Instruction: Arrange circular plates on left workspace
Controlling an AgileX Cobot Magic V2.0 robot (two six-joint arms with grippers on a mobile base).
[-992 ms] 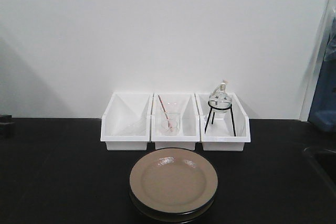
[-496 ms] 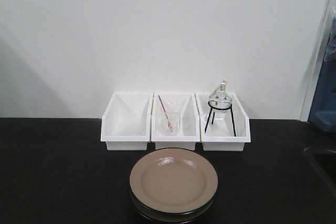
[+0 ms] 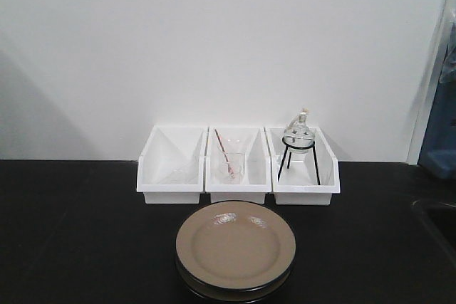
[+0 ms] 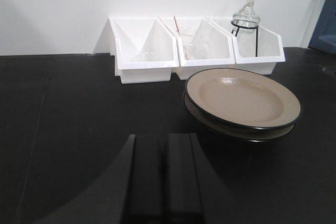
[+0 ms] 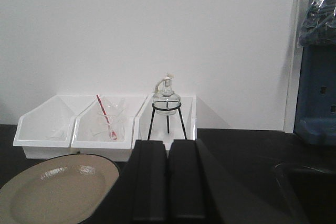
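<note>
Two circular plates (image 3: 235, 245) lie stacked on the black benchtop (image 3: 85, 233), in front of the middle white bin. The top plate shows its beige face with a dark rim. The lower plate (image 4: 231, 127) peeks out beneath it. My left gripper (image 4: 164, 136) is shut and empty, well above the bench, to the left of and nearer than the stack (image 4: 241, 97). My right gripper (image 5: 168, 142) is shut and empty, just right of the stack (image 5: 55, 187). Neither gripper shows in the front view.
Three white bins (image 3: 237, 186) stand along the wall behind the plates. The middle one holds a glass beaker with a red-tipped rod (image 3: 229, 165), the right one a glass lamp on a black tripod (image 3: 298, 139). A recessed sink (image 3: 436, 222) is at the right.
A small dark object at the far left edge of the front view earlier is gone from view. The plates and bins have not moved.
</note>
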